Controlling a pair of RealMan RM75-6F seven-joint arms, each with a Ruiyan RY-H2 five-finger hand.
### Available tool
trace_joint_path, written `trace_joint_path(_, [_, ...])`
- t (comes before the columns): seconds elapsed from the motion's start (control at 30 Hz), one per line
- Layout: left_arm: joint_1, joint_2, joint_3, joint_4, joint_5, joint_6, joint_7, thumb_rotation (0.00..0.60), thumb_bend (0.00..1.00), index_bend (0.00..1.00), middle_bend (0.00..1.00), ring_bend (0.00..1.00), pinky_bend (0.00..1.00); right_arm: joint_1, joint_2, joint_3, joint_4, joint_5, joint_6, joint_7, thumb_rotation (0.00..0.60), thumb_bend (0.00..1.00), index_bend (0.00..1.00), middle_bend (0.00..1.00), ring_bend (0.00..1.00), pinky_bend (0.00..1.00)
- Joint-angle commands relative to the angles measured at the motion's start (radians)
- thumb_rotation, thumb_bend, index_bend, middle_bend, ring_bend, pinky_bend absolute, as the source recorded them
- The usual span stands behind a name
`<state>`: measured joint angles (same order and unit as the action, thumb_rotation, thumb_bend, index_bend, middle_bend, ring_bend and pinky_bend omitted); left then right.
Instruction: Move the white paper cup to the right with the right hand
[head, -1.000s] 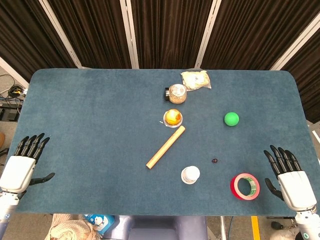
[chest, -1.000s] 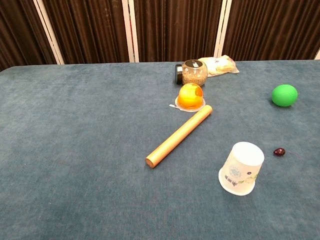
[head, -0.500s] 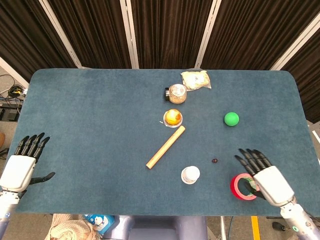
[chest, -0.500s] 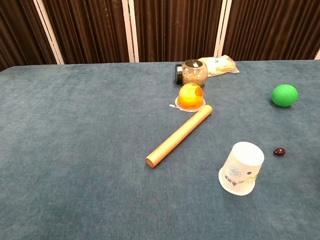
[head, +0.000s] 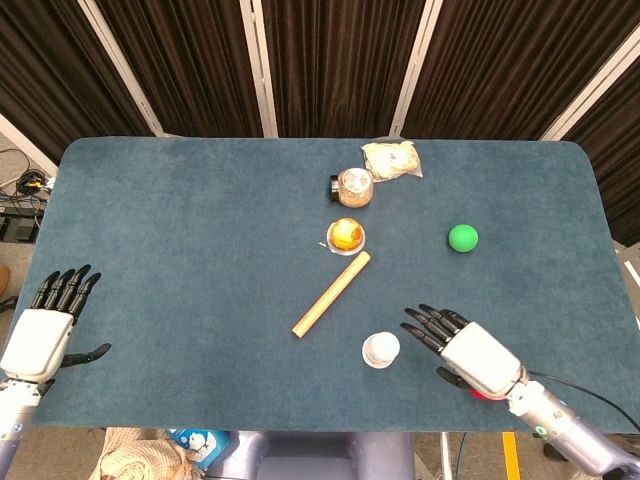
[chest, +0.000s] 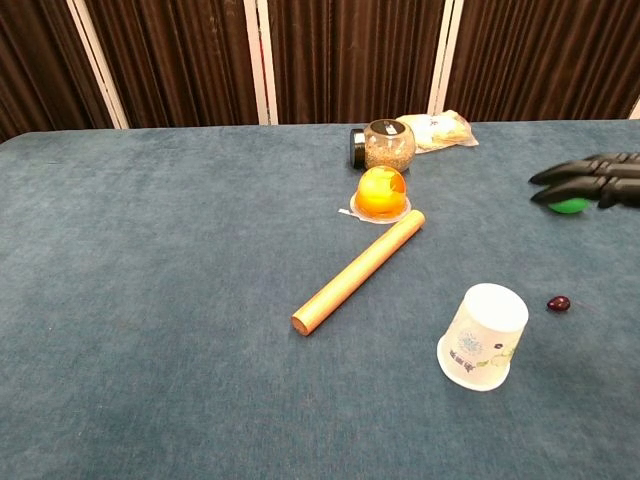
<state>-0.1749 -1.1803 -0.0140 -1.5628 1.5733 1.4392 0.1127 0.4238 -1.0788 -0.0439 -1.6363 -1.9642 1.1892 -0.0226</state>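
Head view showed the right hand (head: 470, 352) with dark fingers (head: 428, 325) spread and empty, just right of the cup (head: 381, 349) and not touching it. That one white paper cup stood upside down on the table (head: 180, 230), near its front edge; the chest view showed a pale green print on its side, with writing too small to read. Under the right hand a sliver of red tape (head: 482, 391) showed. One small dark bead (chest: 558, 303) lay just right of the cup. One wooden rod (head: 331, 294) lay aslant, behind and left of the cup. Behind the cup stood one orange jelly cup (head: 346, 235), one jar (head: 354, 186) on its side, and one clear bag (head: 391, 159). One green ball (head: 462, 238) sat behind and right of the cup. Far left of the cup, the left hand (head: 45, 331) lay spread, grasping nothing.
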Motion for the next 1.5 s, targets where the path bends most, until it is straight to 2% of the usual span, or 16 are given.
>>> trace_joint_path(0.03, [0.000, 0.001, 0.000, -0.001, 0.001, 0.000, 0.000, 0.600, 0.00, 0.00, 0.00, 0.00, 0.00, 0.042, -0.012, 0.009, -0.096, 0.085, -0.142, -0.127, 0.600, 0.33, 0.00, 0.00, 0.05, 0.24])
trace_joint_path(0.37, [-0.003, 0.004, 0.001, -0.003, -0.006, -0.009, -0.005, 0.600, 0.00, 0.00, 0.00, 0.00, 0.00, 0.070, -0.108, 0.030, -0.131, 0.211, -0.267, -0.286, 0.600, 0.33, 0.00, 0.00, 0.04, 0.24])
trace_joint_path(0.63, [-0.005, 0.006, -0.001, -0.008, -0.015, -0.018, -0.004, 0.600, 0.00, 0.00, 0.00, 0.00, 0.00, 0.081, -0.158, 0.050, -0.118, 0.299, -0.292, -0.354, 0.600, 0.33, 0.00, 0.00, 0.04, 0.24])
trace_joint_path(0.83, [-0.006, 0.007, 0.000, -0.011, -0.016, -0.018, -0.002, 0.600, 0.00, 0.00, 0.00, 0.00, 0.00, 0.090, -0.183, 0.057, -0.104, 0.335, -0.293, -0.377, 0.600, 0.33, 0.00, 0.00, 0.06, 0.29])
trace_joint_path(0.97, [-0.006, 0.008, 0.000, -0.012, -0.017, -0.019, -0.001, 0.600, 0.00, 0.00, 0.00, 0.00, 0.00, 0.094, -0.199, 0.056, -0.092, 0.357, -0.293, -0.396, 0.600, 0.34, 0.01, 0.04, 0.13, 0.34])
trace_joint_path(1.03, [-0.006, 0.008, 0.000, -0.013, -0.018, -0.020, -0.002, 0.600, 0.00, 0.00, 0.00, 0.00, 0.00, 0.094, -0.209, 0.055, -0.084, 0.366, -0.289, -0.402, 0.600, 0.37, 0.09, 0.12, 0.19, 0.39])
trace_joint_path(1.1, [-0.006, 0.009, 0.000, -0.013, -0.018, -0.020, -0.002, 0.600, 0.00, 0.00, 0.00, 0.00, 0.00, 0.093, -0.217, 0.053, -0.079, 0.369, -0.282, -0.398, 0.600, 0.42, 0.24, 0.24, 0.29, 0.45])
trace_joint_path(1.2, [-0.007, 0.009, 0.000, -0.014, -0.019, -0.020, -0.001, 0.600, 0.00, 0.00, 0.00, 0.00, 0.00, 0.094, -0.225, 0.046, -0.072, 0.365, -0.272, -0.389, 0.600, 0.45, 0.34, 0.32, 0.37, 0.47])
trace_joint_path(1.33, [-0.007, 0.008, 0.000, -0.013, -0.018, -0.020, -0.001, 0.600, 0.00, 0.00, 0.00, 0.00, 0.00, 0.095, -0.233, 0.041, -0.069, 0.359, -0.259, -0.386, 0.600, 0.46, 0.41, 0.38, 0.43, 0.51])
trace_joint_path(1.5, [-0.006, 0.008, 0.000, -0.013, -0.018, -0.019, 0.000, 0.600, 0.00, 0.00, 0.00, 0.00, 0.00, 0.099, -0.233, 0.041, -0.078, 0.359, -0.249, -0.390, 0.600, 0.46, 0.41, 0.38, 0.44, 0.52])
